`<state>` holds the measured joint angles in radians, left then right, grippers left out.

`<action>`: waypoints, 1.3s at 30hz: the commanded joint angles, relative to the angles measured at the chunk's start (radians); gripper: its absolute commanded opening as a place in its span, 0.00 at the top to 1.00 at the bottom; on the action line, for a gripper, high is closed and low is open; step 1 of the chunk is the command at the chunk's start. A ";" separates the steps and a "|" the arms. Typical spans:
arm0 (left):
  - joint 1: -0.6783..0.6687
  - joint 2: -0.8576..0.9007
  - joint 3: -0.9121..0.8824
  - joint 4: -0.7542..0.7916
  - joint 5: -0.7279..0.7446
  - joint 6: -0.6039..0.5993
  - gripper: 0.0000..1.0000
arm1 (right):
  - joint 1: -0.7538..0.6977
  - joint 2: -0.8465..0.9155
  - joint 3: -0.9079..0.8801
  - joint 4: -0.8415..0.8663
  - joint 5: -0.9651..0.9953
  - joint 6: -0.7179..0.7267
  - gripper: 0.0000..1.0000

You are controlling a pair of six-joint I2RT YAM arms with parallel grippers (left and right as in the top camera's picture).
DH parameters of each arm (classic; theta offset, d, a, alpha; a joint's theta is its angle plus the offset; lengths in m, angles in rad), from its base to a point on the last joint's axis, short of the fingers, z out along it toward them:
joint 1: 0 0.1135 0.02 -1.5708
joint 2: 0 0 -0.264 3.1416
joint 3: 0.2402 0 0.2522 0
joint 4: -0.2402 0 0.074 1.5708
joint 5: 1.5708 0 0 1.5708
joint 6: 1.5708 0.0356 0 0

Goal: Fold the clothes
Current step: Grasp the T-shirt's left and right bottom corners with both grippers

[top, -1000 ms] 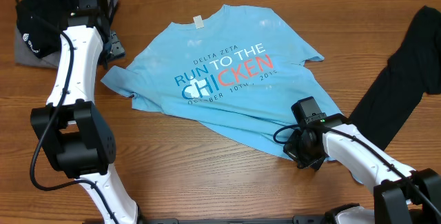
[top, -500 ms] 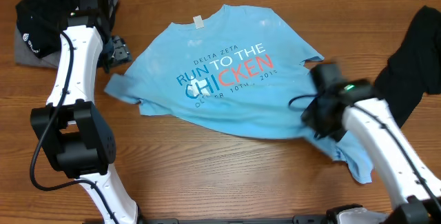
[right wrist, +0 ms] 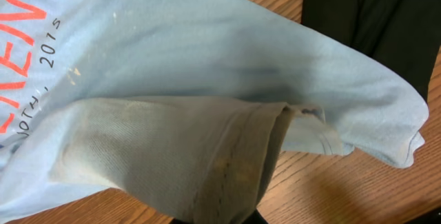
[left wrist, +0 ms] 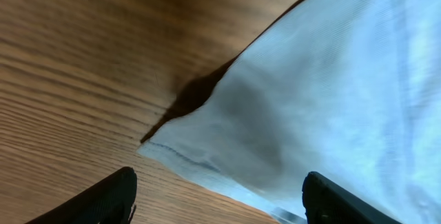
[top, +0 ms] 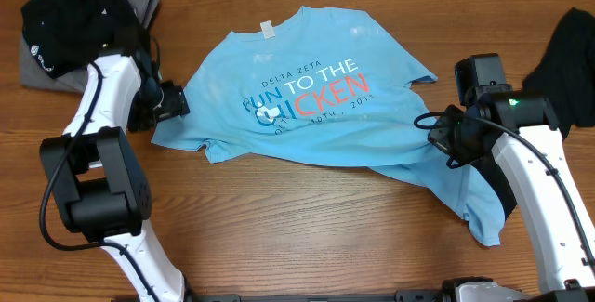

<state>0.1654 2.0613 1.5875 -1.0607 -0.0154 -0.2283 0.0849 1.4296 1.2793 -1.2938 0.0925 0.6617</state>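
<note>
The sky-blue T-shirt point(top: 307, 88) lies print-up mid-table, its lower right part lifted and doubled over. My right gripper point(top: 440, 137) is shut on the shirt's bottom hem; in the right wrist view the bunched hem point(right wrist: 234, 162) fills the jaws, whose tips point(right wrist: 213, 219) barely show. My left gripper point(top: 173, 103) is at the shirt's left sleeve. In the left wrist view it point(left wrist: 220, 207) is open, with the sleeve edge point(left wrist: 207, 158) on the wood just ahead of the fingers point(left wrist: 103, 200).
A black garment point(top: 558, 70) lies at the right edge, close behind my right arm, and also shows in the right wrist view point(right wrist: 372, 17). A black garment point(top: 56, 23) on a grey one point(top: 139, 0) sits at the back left. Bare wood runs along the front.
My right gripper has lifted the bottom hem and carried it up and to the right. My left gripper has come down to the left sleeve, which shifted slightly right.
</note>
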 commanded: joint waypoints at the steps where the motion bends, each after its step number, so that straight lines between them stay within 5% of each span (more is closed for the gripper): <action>1: 0.040 -0.004 -0.052 0.027 0.039 0.034 0.21 | -0.001 -0.014 0.016 0.007 -0.001 -0.013 0.96; 8: 0.098 -0.004 -0.077 0.073 0.068 0.114 0.28 | -0.001 -0.014 0.016 0.010 -0.001 -0.013 0.96; 20: 0.096 -0.002 -0.161 0.180 0.166 0.185 0.24 | -0.001 -0.014 0.016 0.024 -0.005 -0.012 0.96; 32: 0.097 0.027 -0.212 0.216 0.166 0.185 0.39 | -0.001 -0.014 0.016 0.024 -0.027 -0.012 0.96; 36: 0.096 0.058 -0.212 0.215 0.166 0.184 0.65 | -0.001 -0.014 0.016 0.024 -0.027 -0.012 0.96; 39: 0.097 0.058 -0.209 0.213 0.166 0.184 0.94 | -0.001 -0.014 0.016 0.028 -0.027 -0.011 0.96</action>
<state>0.2691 2.0640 1.4067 -0.8410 0.1280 -0.0513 0.0849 1.4296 1.2793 -1.2743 0.0666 0.6537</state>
